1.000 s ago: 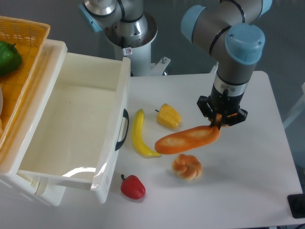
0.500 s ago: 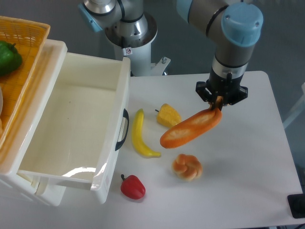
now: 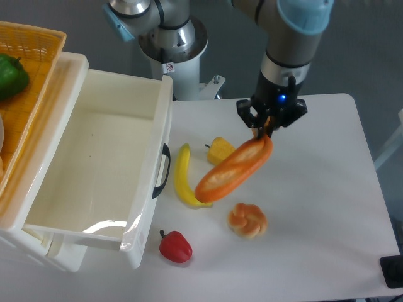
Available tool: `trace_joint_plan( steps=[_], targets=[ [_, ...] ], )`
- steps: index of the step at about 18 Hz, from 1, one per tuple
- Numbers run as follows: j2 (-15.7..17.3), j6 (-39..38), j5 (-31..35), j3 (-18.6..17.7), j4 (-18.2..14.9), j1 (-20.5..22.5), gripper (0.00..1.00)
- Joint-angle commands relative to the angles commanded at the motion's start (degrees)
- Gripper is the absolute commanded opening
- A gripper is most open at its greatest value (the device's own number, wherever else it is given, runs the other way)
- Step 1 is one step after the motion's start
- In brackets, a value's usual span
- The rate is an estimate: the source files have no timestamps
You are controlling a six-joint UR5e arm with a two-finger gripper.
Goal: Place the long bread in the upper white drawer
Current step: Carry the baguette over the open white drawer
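The long bread (image 3: 232,170) hangs in the air above the table, tilted with its lower end toward the banana. My gripper (image 3: 264,131) is shut on its upper right end. The upper white drawer (image 3: 101,170) stands pulled open at the left, its inside bare, its black handle (image 3: 165,171) facing the table. The bread's lower end is to the right of the drawer front, over the banana's tip.
On the table lie a yellow banana (image 3: 183,176), a yellow pepper partly behind the bread, a round knotted bun (image 3: 247,219) and a red pepper (image 3: 175,246). An orange woven basket (image 3: 28,69) with a green pepper (image 3: 11,75) sits above the drawer.
My gripper has risen and moved left toward the drawer, carrying the long bread. The loaf now tilts more steeply and covers part of the yellow pepper.
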Motion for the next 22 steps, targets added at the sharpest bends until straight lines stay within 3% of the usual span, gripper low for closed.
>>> trace_joint_plan(
  steps=[4,11,15,22],
  targets=[
    [2.72,-4.39,-4.13,-0.17,-0.87,-0.96,0.00],
    [5.80,-12.39,-5.02,-1.05,-1.06,-6.41,0.00],
    [5.89,-16.09,-5.81,-1.67,-0.97,-11.24,0.00],
    [5.37,-19.26,-8.00,-2.37,-1.05,-14.15,0.00]
  ],
)
